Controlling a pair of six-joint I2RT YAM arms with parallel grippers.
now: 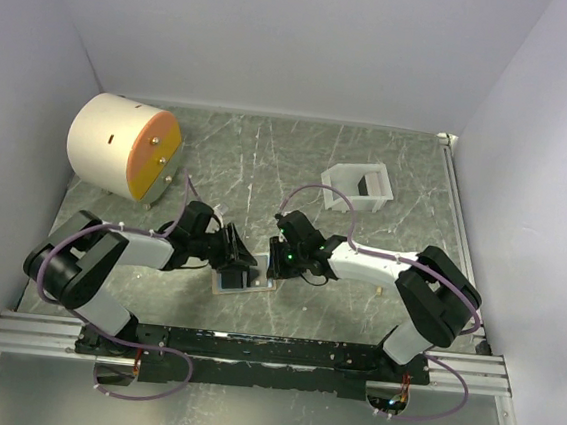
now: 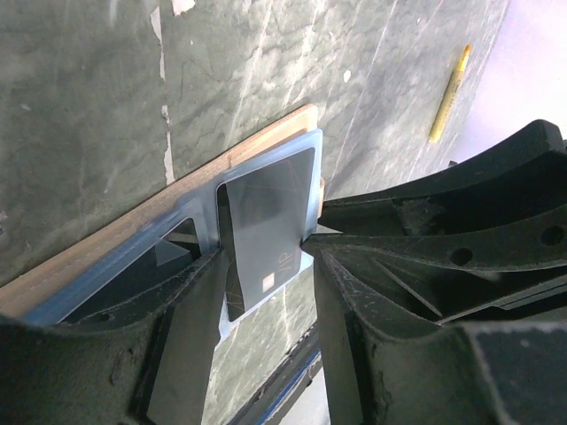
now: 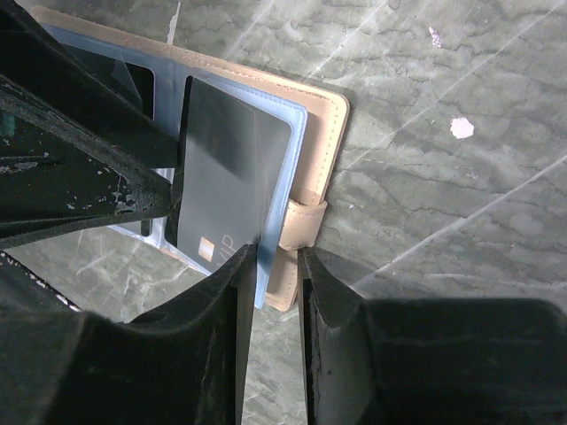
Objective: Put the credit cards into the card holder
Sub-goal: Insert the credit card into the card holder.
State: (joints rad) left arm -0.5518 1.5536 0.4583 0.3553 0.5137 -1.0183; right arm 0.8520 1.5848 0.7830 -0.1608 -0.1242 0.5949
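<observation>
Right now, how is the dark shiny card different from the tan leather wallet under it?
The dark grey glossy card is smaller than the open tan leather card holder, covering one pale blue pocket. The card is a plain thin sheet; the card holder has stitched edges and a strap tab. Both are flat rectangles on the green marbled table.

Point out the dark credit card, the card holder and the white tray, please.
credit card (image 3: 232, 159), right wrist view, middle of its dark face
card holder (image 3: 328, 133), right wrist view, stitched tan edge
white tray (image 1: 339, 188), top view, left wall
</observation>
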